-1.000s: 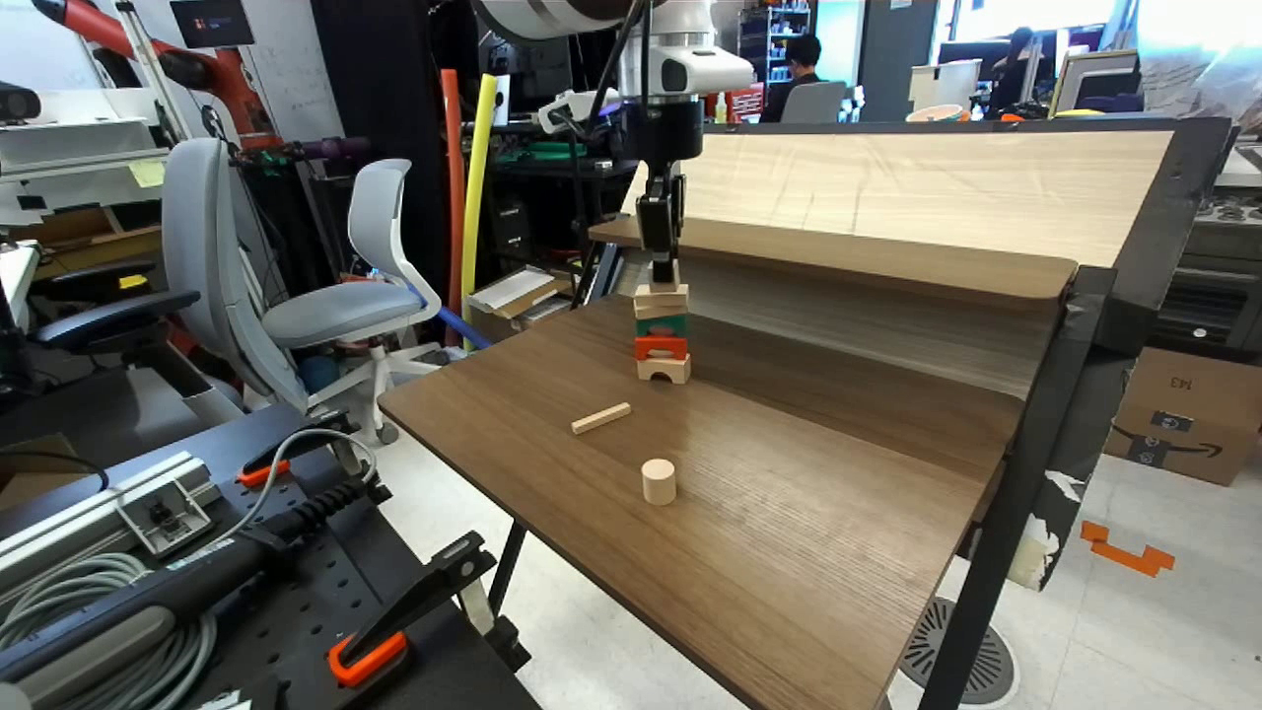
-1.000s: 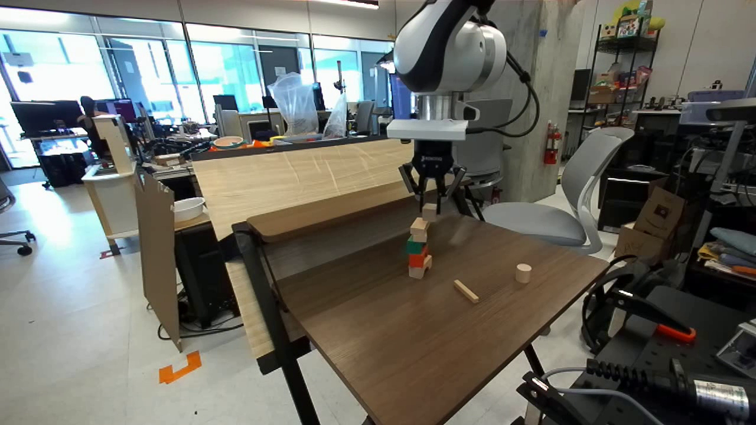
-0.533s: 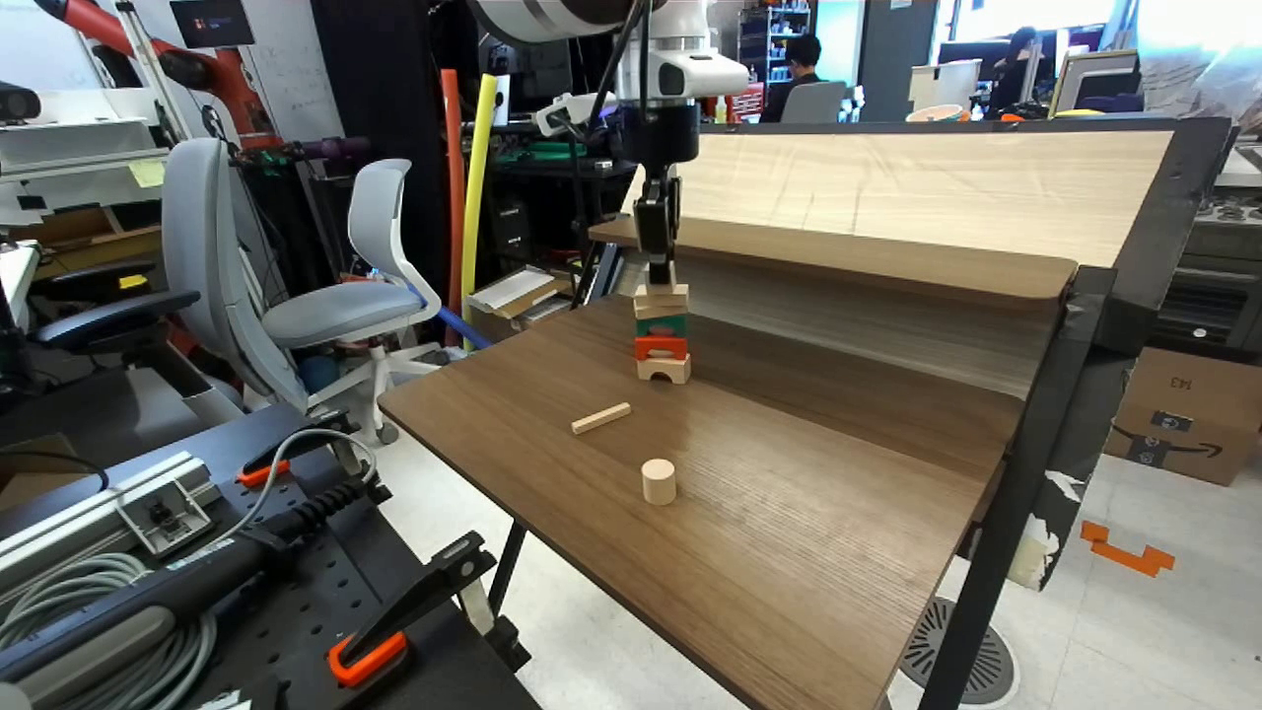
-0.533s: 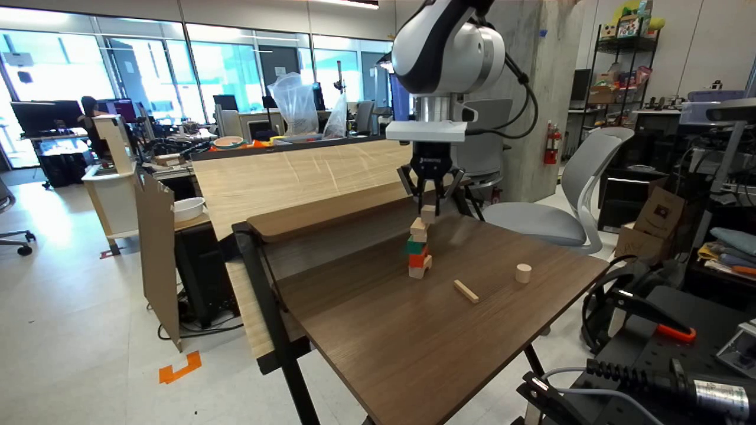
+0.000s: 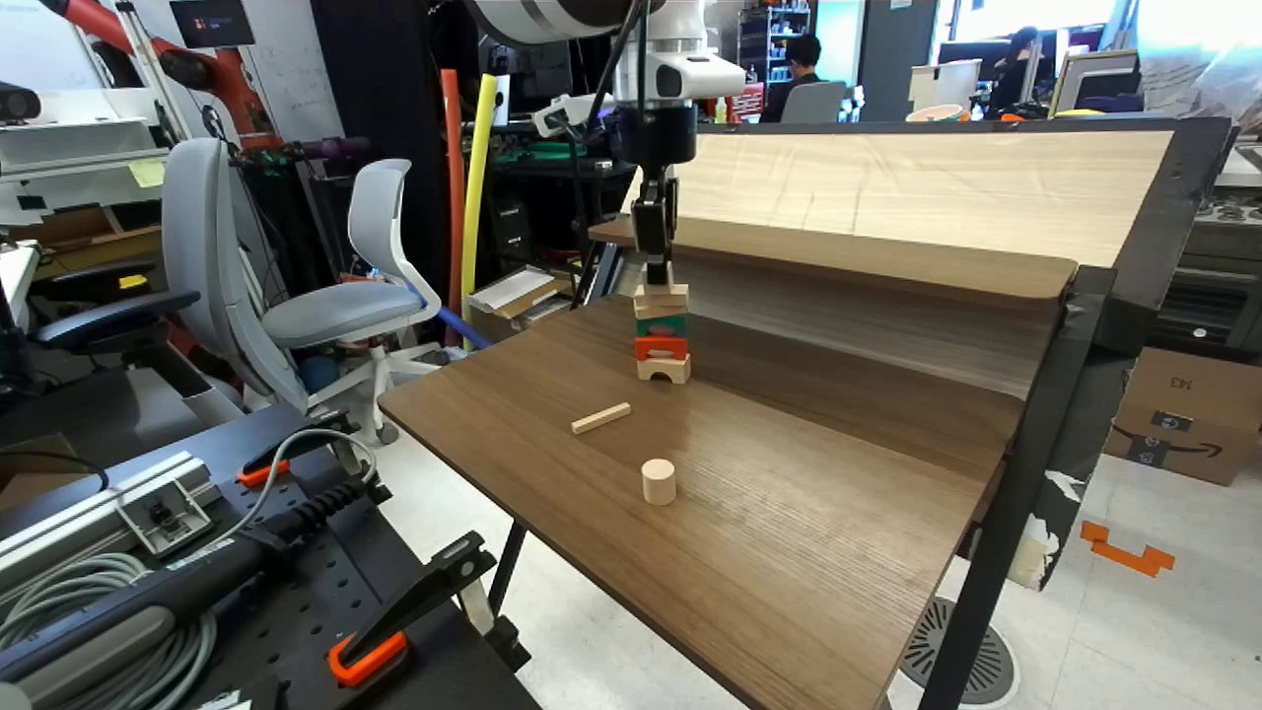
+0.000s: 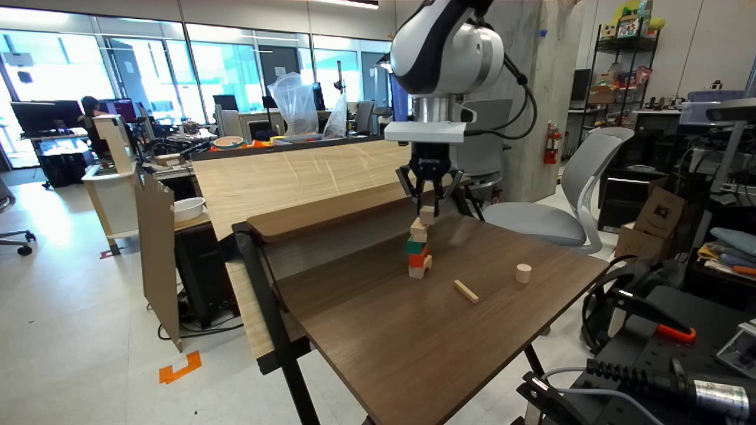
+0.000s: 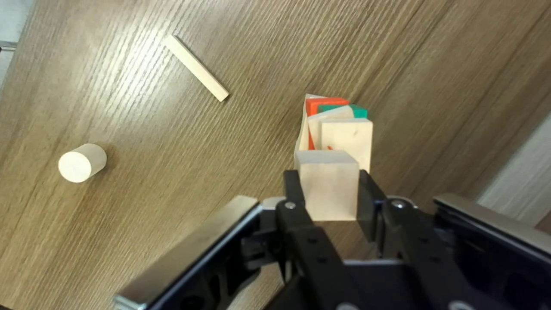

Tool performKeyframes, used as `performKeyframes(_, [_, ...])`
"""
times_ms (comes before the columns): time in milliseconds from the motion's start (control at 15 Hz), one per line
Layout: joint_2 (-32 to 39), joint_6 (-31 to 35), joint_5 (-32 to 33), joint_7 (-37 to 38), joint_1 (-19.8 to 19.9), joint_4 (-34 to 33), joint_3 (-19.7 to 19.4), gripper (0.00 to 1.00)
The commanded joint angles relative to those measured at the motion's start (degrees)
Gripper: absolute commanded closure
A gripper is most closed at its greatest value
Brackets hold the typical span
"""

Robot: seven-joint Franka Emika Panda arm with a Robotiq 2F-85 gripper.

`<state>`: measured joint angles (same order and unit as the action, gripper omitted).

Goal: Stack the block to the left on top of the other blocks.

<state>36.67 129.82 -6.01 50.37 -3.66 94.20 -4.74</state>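
Hand (image 6: 428,211) is pinching the pale block (image 7: 329,189), fingers drawn in only to the block's width, one on either side. Block is hanging above the desk (image 6: 425,330), just beside the top of the stack (image 6: 416,244) and seemingly a little higher; whether they are touching, I am not making out. Stack is standing but crooked: pale arch (image 5: 663,365) at the foot, then red block (image 5: 646,345), green block (image 5: 647,326), two pale pieces (image 5: 661,300), edges not lining up. Stick (image 7: 196,68) is lying and cylinder (image 7: 82,163) standing apart from it.

Judging this as the aligning stage, near the task's end; release is not yet being called for. In the wrist view the block is showing off to the hand's side of the top piece (image 7: 346,135), covering only part of it. Doing it well would mean shifting sideways until both are sharing a centre, underside clear, because a low nudge is risking toppling a stack this uneven. Then lowering straight, seating flat, loosening slowly, lifting off vertically.
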Motion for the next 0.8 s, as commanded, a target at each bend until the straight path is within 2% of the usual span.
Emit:
performKeyframes(0, [1.4,0.1,0.0,-0.4,-0.5,-1.8,-0.1,0.92])
performKeyframes(733, [1.8,-0.1,-0.5,-0.1,-0.6,-2.9,0.4,0.92])
